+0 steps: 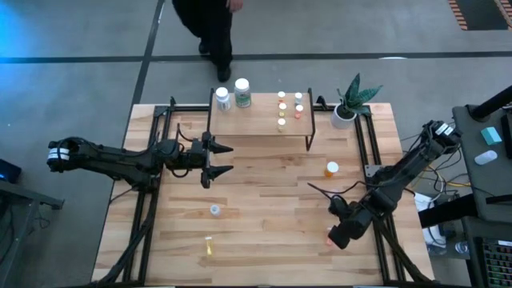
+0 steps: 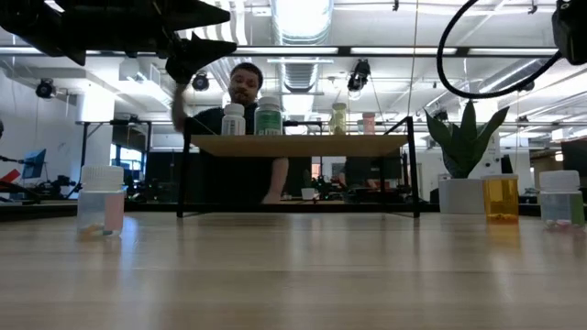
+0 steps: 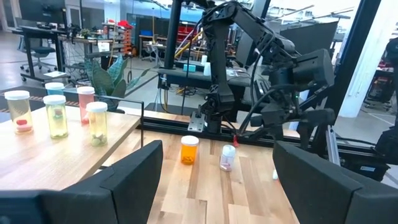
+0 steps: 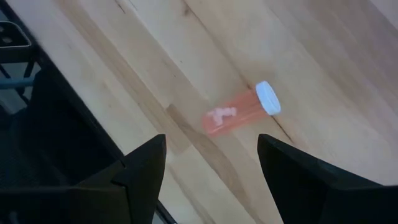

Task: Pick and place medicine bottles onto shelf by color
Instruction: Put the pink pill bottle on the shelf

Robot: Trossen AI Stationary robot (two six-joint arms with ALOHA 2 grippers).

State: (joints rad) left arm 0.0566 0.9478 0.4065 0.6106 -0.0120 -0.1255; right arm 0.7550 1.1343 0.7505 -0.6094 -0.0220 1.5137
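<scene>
The shelf (image 1: 260, 120) stands at the table's far middle and carries two larger bottles, one white and one green, and several small white-capped ones (image 1: 288, 108). Loose on the table are an orange bottle (image 1: 331, 169), two clear ones (image 1: 214, 210), a yellow one (image 1: 209, 248) and an orange-red one (image 4: 239, 112). My right gripper (image 4: 211, 174) hangs open above the orange-red bottle (image 1: 330, 237), slanting down at it, its fingers short of it on either side. My left gripper (image 1: 220, 160) is open and level near the shelf's left end, holding nothing.
A potted plant (image 1: 346, 108) stands right of the shelf. Black rails (image 1: 364, 144) run along both table sides. A person (image 1: 208, 24) stands beyond the far edge. Bare wood lies between the loose bottles at mid-table.
</scene>
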